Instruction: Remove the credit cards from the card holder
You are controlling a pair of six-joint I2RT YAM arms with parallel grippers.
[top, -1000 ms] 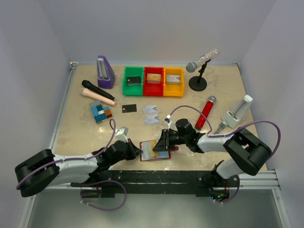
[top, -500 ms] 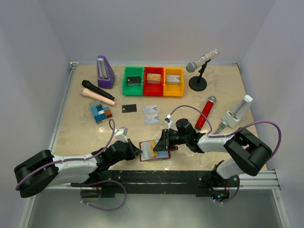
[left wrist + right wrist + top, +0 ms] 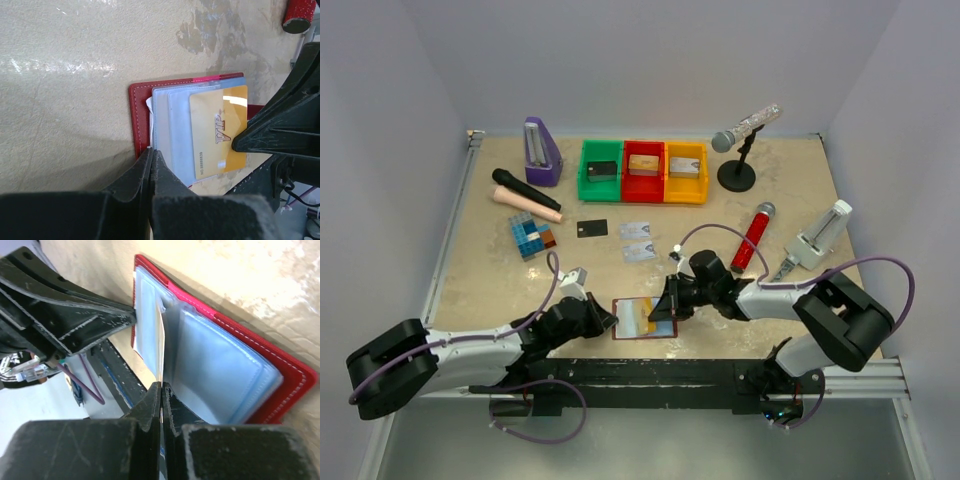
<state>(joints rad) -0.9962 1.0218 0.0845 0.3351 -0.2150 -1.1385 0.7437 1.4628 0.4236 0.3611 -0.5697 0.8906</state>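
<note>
The dark-red card holder (image 3: 620,321) lies open near the table's front edge, its clear bluish pockets up (image 3: 175,125). My left gripper (image 3: 610,321) is shut on its left edge (image 3: 151,152). A gold-orange credit card (image 3: 218,131) sticks partly out of a pocket toward the right. My right gripper (image 3: 662,312) is shut on that card's edge (image 3: 161,386), and the card shows edge-on (image 3: 161,347). The holder's red rim (image 3: 280,375) lies beyond it. A black card (image 3: 592,228) and two silvery-grey cards (image 3: 635,231) (image 3: 639,251) lie on the table farther back.
Green (image 3: 601,170), red (image 3: 643,170) and yellow (image 3: 686,172) bins with cards stand at the back. A purple metronome (image 3: 541,152), black microphone (image 3: 525,189), coloured block set (image 3: 531,237), red microphone (image 3: 753,237), microphone stand (image 3: 738,175) and white tool (image 3: 817,240) surround the middle.
The card holder has shifted a little to the left and lies flatter. The left gripper stays shut on it, and the right has closed on the gold card.
</note>
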